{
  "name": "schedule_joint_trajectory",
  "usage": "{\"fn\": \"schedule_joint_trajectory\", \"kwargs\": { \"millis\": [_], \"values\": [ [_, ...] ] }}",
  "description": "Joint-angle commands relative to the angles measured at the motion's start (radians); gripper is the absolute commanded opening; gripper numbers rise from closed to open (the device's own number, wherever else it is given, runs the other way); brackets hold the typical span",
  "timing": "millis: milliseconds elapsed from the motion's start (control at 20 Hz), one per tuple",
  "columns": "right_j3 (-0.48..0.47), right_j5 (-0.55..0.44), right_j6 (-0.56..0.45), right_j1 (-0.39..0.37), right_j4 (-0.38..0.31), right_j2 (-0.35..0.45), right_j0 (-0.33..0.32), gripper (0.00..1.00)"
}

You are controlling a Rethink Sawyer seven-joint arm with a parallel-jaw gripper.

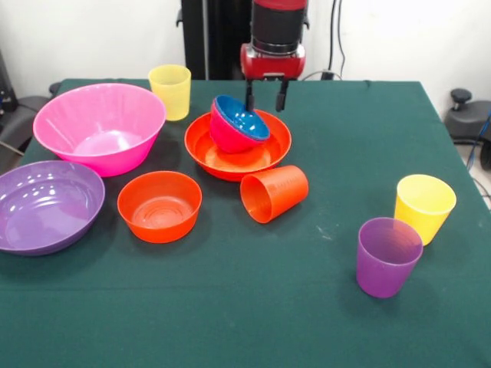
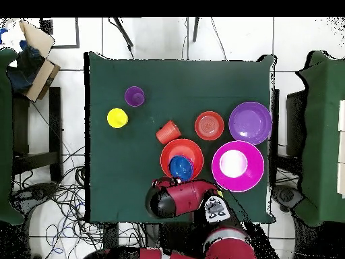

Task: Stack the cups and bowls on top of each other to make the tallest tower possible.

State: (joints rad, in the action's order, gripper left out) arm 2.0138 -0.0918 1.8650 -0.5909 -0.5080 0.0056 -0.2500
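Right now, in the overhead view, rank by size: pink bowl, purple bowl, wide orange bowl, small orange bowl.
1. pink bowl, largest.
2. purple bowl and wide orange bowl: they look about alike, and the arm covers part of the orange one, so I won't rank them.
3. small orange bowl, smallest.

front: low, across table (image 1: 230, 307) — facing arm | overhead: high, straight down — whole table shared
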Motion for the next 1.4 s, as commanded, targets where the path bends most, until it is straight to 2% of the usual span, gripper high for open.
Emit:
{"fn": "schedule_joint_trajectory", "kwargs": {
  "millis": [50,350,550,650,800,1000,1400],
  "values": [
    [0.022,-0.190,0.009,-0.132,0.050,0.128,-0.019,1.00],
    [0.058,-0.292,-0.018,-0.248,0.087,0.177,-0.045,1.00],
    [0.093,-0.399,-0.068,-0.385,0.133,0.205,-0.064,1.00],
    [0.096,-0.446,-0.092,-0.429,0.154,0.221,-0.074,1.00],
    [0.074,-0.478,-0.106,-0.440,0.161,0.238,-0.086,1.00],
    [-0.005,-0.532,-0.126,-0.430,0.151,0.252,-0.091,1.00],
    [-0.164,-0.616,-0.200,-0.366,0.126,0.326,-0.154,1.00]
  ]
}}
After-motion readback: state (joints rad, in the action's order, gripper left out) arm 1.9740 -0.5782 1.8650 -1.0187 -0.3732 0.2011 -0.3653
